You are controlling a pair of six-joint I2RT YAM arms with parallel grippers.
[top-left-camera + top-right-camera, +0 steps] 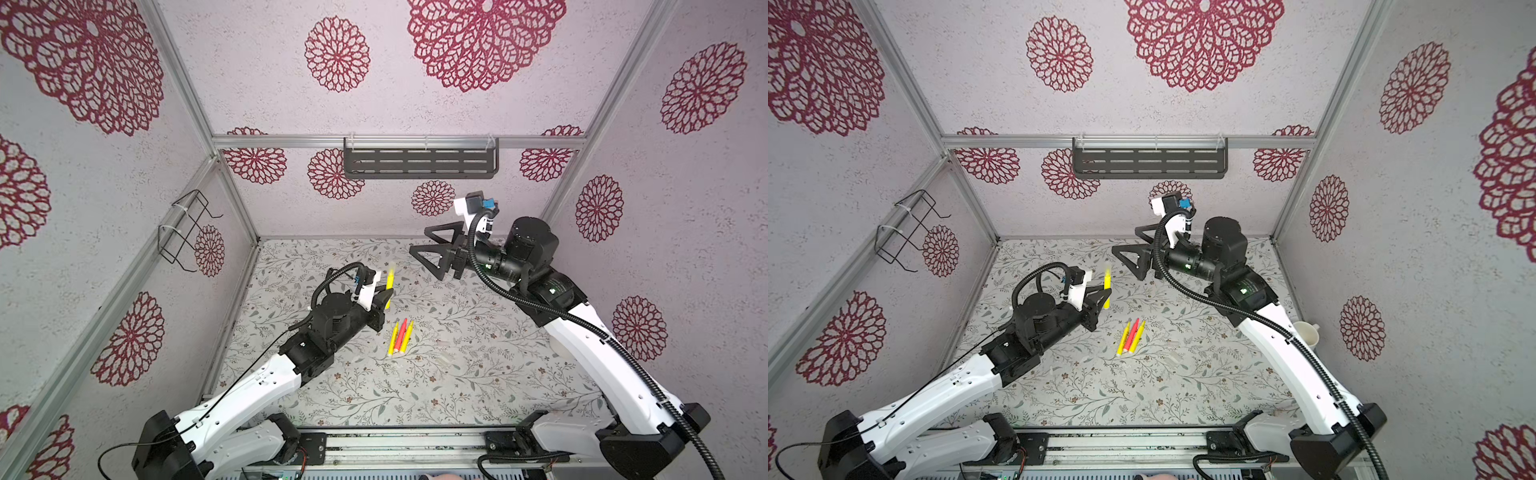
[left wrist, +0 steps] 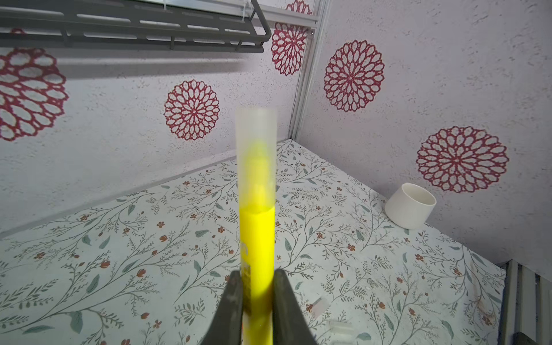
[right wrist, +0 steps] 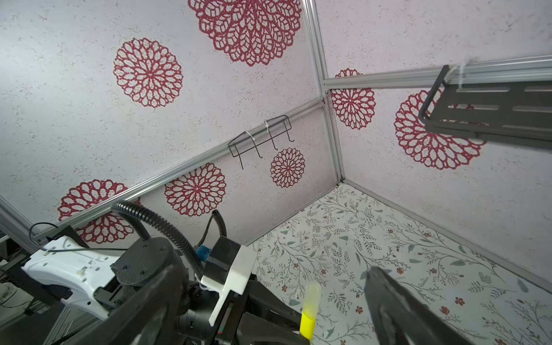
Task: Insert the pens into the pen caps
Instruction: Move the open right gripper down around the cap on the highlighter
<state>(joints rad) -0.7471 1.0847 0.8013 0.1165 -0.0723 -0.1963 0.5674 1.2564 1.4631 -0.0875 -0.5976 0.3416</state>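
A yellow pen (image 1: 390, 286) (image 2: 257, 239) stands upright above the mat, and my left gripper (image 1: 384, 298) (image 2: 257, 273) is shut on its shaft. A clear pen cap (image 2: 256, 155) (image 1: 392, 268) covers its upper end. In the right wrist view the same capped pen (image 3: 307, 321) shows between that gripper's spread jaws. My right gripper (image 1: 418, 241) (image 3: 271, 270) is open and empty, raised to the right of the pen near the back wall. Two yellow pens and a red one (image 1: 401, 337) (image 1: 1132, 337) lie side by side on the mat. Loose clear caps (image 2: 318, 306) lie near them.
A white cup (image 1: 1306, 332) (image 2: 410, 206) stands upright by the right wall. A dark slotted shelf (image 1: 419, 163) hangs on the back wall and a wire hook rack (image 1: 187, 232) on the left wall. The floral mat (image 1: 478, 386) covers the floor.
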